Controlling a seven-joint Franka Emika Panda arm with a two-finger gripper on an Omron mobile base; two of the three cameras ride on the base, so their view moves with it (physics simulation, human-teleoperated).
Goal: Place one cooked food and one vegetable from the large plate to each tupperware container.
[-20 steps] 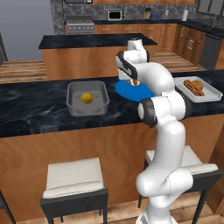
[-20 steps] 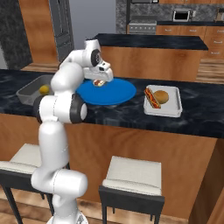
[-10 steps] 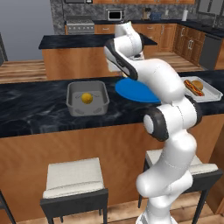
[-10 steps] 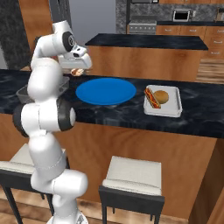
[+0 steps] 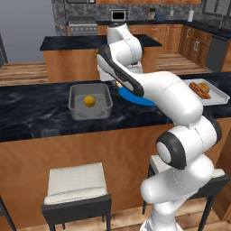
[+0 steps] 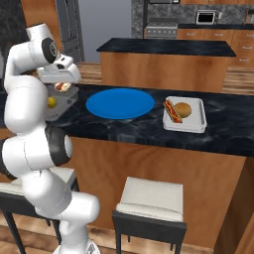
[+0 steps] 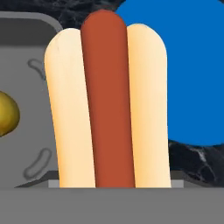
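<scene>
Tub (image 5: 90, 101) on counter (image 5: 36, 113), left of plate (image 6: 120, 103); ball (image 5: 89, 101) inside tub. Tray (image 6: 185, 115) right of plate, holding hot dog (image 6: 171, 110) on left and hamburger (image 6: 182, 109) on right. Another hot dog (image 7: 107, 105) raised over tub's right edge, beside plate. Second counter (image 6: 166, 47) far behind.

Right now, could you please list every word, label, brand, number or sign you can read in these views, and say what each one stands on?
None: no readable text in any view.
Hot dog, blue plate, grey tub, white tray: plain surfaces, no labels.
Microwave and stove at the back: any markings are too small and blurred to read.
</scene>
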